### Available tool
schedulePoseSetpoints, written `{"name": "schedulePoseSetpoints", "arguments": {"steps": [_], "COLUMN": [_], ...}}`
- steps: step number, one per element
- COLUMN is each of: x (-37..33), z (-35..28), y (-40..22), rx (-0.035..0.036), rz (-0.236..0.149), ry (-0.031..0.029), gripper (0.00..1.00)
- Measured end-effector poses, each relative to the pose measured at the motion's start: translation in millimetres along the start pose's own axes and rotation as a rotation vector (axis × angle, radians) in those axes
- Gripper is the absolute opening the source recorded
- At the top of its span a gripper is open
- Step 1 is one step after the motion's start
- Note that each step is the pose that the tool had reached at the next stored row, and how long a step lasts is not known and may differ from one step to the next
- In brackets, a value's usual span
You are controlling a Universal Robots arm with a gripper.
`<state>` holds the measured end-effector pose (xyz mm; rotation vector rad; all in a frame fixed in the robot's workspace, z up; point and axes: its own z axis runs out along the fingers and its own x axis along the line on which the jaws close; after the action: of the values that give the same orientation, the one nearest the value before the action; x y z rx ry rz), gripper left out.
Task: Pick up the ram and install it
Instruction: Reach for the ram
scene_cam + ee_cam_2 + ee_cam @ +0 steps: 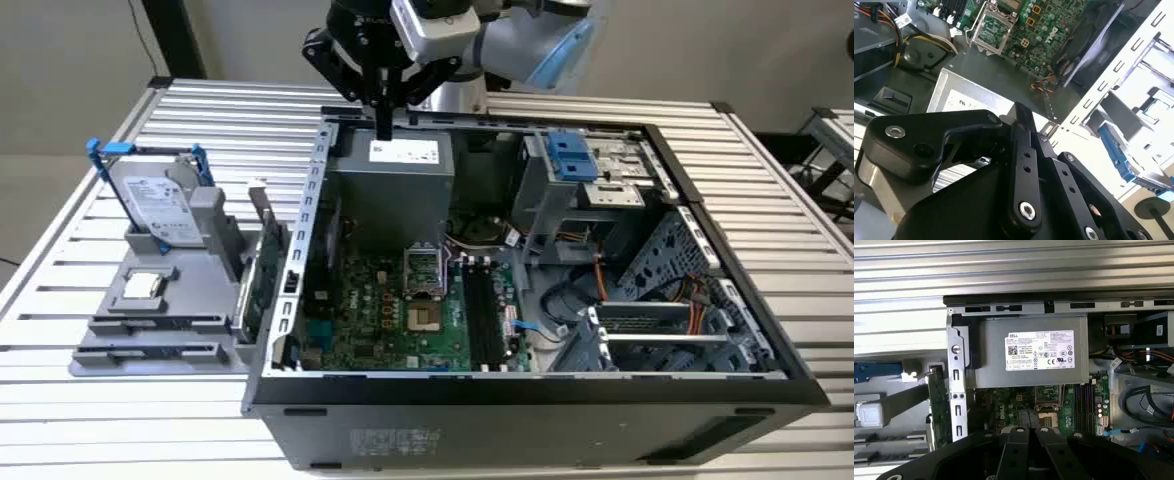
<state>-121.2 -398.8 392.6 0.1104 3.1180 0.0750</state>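
Closest to me is the open computer case (534, 400), lying on its side on the slatted worktop (80, 420). Inside it is the green motherboard (387, 310), with its long black slots (483, 315) running away from me.

Off to the exterior view's left, just beside the case, a grey holder (147, 330) carries a hard drive (160, 205) and some green boards standing on edge. I take the slim green strip there for the ram (248, 300), though I can't cleanly tell it apart from the bracketed card next to it.

I'd expect the stick to be very light and stiff, but thin and brittle, and easy to tip over or twist. The sensible hold looks like a pinch across its flat faces near the middle of the upper edge. That keeps off the contact edge and puts little pressure on the chips.

Further back sits the grey power supply (394, 180). Farthest off, the end effector (384, 120) hangs pointing down over the case's far rim, well apart from the ram. Its fingers look drawn together, with nothing between them that I can see.
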Motion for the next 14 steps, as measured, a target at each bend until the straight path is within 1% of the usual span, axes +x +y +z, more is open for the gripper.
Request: {"name": "schedulePoseSetpoints", "arguments": {"steps": [9, 14], "x": [0.5, 3.2], "z": [0.0, -0.1], "y": [0.0, -0.3], "rx": [0.0001, 0.0000], "rz": [0.000, 0.000], "ry": [0.0000, 0.0000], "gripper": [0.00, 0.00]}}
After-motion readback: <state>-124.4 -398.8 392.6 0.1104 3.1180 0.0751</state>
